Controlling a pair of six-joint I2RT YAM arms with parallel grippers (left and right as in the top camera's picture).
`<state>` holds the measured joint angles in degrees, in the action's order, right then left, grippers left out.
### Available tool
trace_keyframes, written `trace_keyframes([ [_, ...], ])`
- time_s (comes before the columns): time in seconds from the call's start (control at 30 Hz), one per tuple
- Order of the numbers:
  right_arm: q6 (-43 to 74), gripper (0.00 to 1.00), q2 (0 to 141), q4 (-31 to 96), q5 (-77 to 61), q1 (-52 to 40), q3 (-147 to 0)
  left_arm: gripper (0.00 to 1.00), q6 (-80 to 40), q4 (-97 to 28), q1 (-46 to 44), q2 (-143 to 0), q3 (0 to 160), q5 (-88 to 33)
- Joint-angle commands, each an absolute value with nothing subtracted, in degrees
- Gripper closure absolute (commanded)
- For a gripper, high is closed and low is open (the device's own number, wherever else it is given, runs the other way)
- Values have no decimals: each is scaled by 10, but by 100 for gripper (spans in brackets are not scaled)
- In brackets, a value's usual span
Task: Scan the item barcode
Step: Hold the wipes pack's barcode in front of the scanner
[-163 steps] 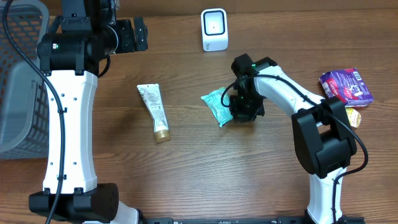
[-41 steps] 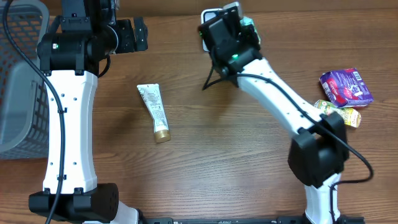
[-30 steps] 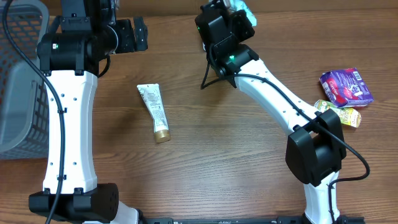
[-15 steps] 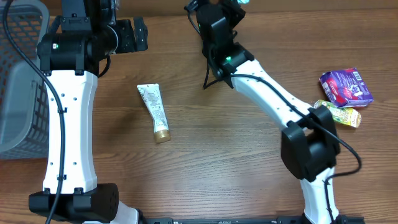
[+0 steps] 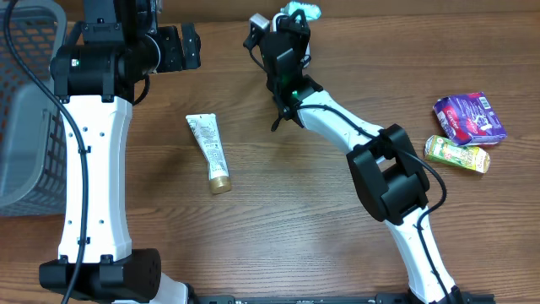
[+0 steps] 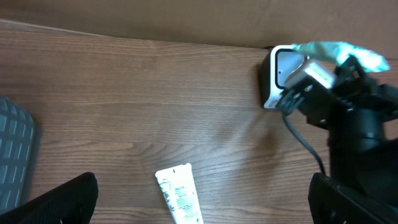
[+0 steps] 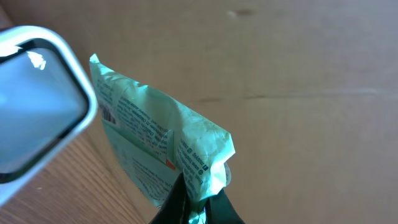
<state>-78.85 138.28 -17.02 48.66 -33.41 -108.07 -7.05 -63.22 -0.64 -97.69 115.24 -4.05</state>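
Bare wood between tube [image 5: 208, 152] and right arm [image 5: 337, 131]; scanner [image 6: 277, 74] stands behind.

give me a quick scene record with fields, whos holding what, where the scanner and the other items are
right gripper: shut on crinkled mint-green plastic packet
packet position: held up beside white box-shaped barcode scanner; a barcode shows on its edge nearest the scanner
left gripper: open, empty, off to the scanner's left
on wooden table: white squeeze tube with gold cap; purple foil packet; yellow-green packet
left edge: grey mesh basket
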Motion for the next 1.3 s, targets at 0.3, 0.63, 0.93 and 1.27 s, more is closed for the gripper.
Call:
trace_keyframes([
  [0.3, -811, 96, 1416, -278, 475, -333, -1091, 0, -60, -632, -8, -981, 1160, -39],
  [0.63, -805, 96, 1416, -240, 475, -325, -1091, 0, -60, -632, -8, -981, 1160, -39],
  [0.93, -797, 96, 1417, -232, 477, -316, -1090, 0, -60, -632, -8, -981, 1160, -39],
  [1.27, -795, 96, 1423, -234, 475, -319, -1090, 0, -60, -632, -8, -981, 1160, -39],
])
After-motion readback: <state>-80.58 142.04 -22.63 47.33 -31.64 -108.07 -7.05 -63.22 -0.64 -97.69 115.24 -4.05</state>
